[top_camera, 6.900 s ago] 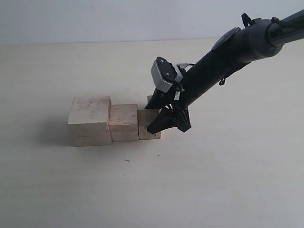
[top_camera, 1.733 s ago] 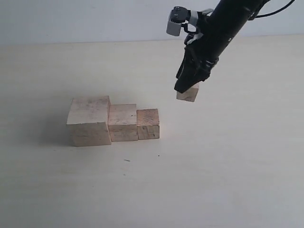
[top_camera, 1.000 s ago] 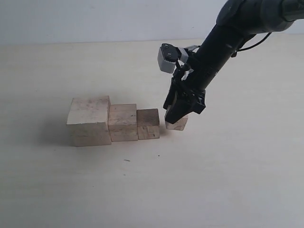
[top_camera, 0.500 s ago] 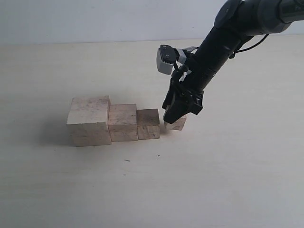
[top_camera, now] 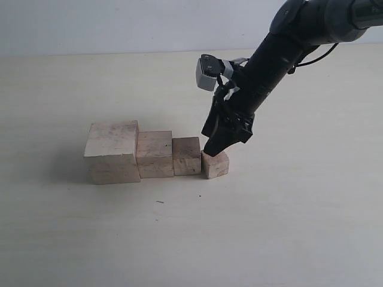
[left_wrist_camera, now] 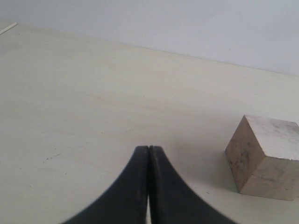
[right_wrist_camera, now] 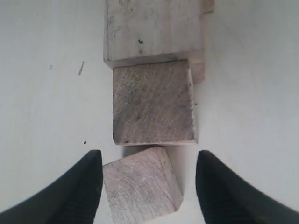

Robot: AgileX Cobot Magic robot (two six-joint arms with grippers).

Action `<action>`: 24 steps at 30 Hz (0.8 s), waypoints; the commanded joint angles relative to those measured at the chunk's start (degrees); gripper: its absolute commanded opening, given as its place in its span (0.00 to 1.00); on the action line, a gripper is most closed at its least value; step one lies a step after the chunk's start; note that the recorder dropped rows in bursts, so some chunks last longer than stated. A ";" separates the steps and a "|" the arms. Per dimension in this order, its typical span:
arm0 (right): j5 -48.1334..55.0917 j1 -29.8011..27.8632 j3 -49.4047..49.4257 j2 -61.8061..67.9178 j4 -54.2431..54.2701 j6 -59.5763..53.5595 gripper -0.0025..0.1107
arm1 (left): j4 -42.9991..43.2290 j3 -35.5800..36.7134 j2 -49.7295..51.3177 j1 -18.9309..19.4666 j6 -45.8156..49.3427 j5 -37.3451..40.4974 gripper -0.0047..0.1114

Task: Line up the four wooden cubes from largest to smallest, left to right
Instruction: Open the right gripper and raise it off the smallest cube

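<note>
Down on the bench (top_camera: 287,215), a little right of centre in the exterior frame: smallest cube (top_camera: 215,165), standing between the spread jaws of the right gripper (top_camera: 213,149), not pinched. Ends a row stepping down rightward from largest cube (top_camera: 112,152) through second cube (top_camera: 155,154) and third cube (top_camera: 187,156), against or just beside the third. Visible from the right wrist only: clear gap to one jaw, a hairline to the other; skewed, one corner turned toward the third. No long axis. Visible from the left wrist only: left gripper (left_wrist_camera: 148,156), jaws pressed together over bare bench, one cube (left_wrist_camera: 264,158) near, which of the four unclear.
</note>
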 commanded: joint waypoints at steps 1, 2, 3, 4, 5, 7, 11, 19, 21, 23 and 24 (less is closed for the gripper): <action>0.80 0.03 0.09 -0.98 -1.79 2.88 0.53 | -0.22 0.03 -0.26 -0.34 -0.27 -0.33 0.04; 0.53 0.03 0.09 -1.66 -3.48 4.28 0.53 | -0.22 0.03 -0.26 -0.34 -0.27 -0.33 0.04; 0.35 0.03 0.09 -2.14 -5.03 6.32 0.52 | -0.22 0.03 -0.26 -0.34 -0.27 -0.33 0.04; 0.02 0.03 0.09 -2.83 -6.94 9.25 0.52 | -0.22 0.03 -0.26 -0.34 -0.27 -0.33 0.04; 0.02 0.03 0.09 -3.45 -8.90 12.54 0.52 | -0.22 0.03 -0.26 -0.34 -0.27 -0.33 0.04; 0.02 0.03 0.09 -4.53 -12.25 18.66 0.52 | -0.22 0.03 -0.26 -0.34 -0.27 -0.33 0.04; 3.35 0.03 0.09 -5.81 -15.52 29.76 0.52 | -0.22 0.03 -0.26 -0.34 -0.27 -0.33 0.04; 3.75 0.03 2.50 -4.85 -16.56 34.19 0.51 | -0.22 0.03 -0.26 -0.34 -0.27 -0.33 0.04; 3.75 0.03 3.83 -4.24 -16.29 34.19 0.50 | -0.22 0.03 -0.26 -0.34 -0.27 -0.33 0.04; 3.75 0.08 5.29 -3.86 -15.20 34.19 0.49 | -0.22 0.03 -0.26 -0.34 -0.27 -0.33 0.04; 3.75 0.44 5.83 -3.73 -14.66 34.19 0.49 | -0.22 0.03 -0.26 -0.34 -0.27 -0.33 0.04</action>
